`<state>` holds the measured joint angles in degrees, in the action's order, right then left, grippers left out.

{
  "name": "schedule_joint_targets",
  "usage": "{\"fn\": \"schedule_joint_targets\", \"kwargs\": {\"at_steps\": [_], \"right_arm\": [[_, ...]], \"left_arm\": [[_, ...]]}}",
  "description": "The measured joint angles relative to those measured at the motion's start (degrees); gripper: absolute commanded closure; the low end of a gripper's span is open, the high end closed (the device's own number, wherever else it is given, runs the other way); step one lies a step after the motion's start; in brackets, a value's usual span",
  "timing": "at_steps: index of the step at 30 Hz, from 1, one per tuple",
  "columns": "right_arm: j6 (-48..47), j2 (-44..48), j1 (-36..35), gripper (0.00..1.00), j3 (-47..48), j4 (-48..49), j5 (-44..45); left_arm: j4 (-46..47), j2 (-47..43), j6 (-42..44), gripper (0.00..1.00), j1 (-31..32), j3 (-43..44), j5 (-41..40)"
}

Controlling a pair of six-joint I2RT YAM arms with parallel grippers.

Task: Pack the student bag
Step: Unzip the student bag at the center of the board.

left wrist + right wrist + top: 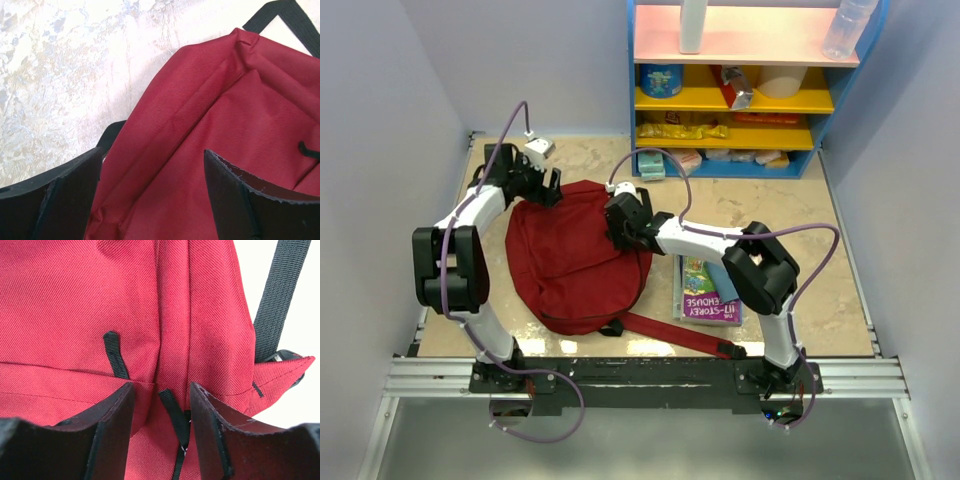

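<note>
Strap: a long red strap [672, 335] lies flat on the table [820, 270], closest to my two bases. It runs out from the bottom of the bag toward my right side.
Book: a book [708, 290] with a bright cover lies flat just beside the bag, on its right, under my right arm.
Bag: the big dark red bag [570, 260] lies flat in the middle of the table, a bit to the left.
Right gripper: my right gripper [162, 390] is down on the right side of the bag, near its top. My fingers [107, 430] are about half way apart. A black zipper tag [172, 415] hangs between them, and I see a gap next to it, so I am not pinching it.
Left gripper: my left gripper [152, 160] is at the far left corner of the bag. My fingers are wide apart and hold nothing. One is over the table and one is over the red cloth. A black handle [295, 20] shows past the edge.
Shelf: a blue shelf [632, 100] with yellow and pink boards stands at the far end, close to the bag.
</note>
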<state>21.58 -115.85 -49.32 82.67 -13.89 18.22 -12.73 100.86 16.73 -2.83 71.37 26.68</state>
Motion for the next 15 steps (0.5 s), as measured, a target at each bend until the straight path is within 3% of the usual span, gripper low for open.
{"fn": "schedule_joint_targets", "kwargs": {"at_steps": [2,6,15], "right_arm": [[0.22,0.13,-0.02,0.54,-0.72,0.70,0.07],[0.52,0.98,-0.07,0.71,-1.81,1.18,0.09],[0.90,1.22,0.22,0.79,-2.01,0.63,0.15]], "left_arm": [[0.20,0.37,0.00,0.15,0.00,-0.02,-0.11],[1.33,0.72,0.02,0.17,0.00,-0.92,-0.35],[2.78,1.22,0.39,0.27,0.00,-2.40,-2.27]]}}
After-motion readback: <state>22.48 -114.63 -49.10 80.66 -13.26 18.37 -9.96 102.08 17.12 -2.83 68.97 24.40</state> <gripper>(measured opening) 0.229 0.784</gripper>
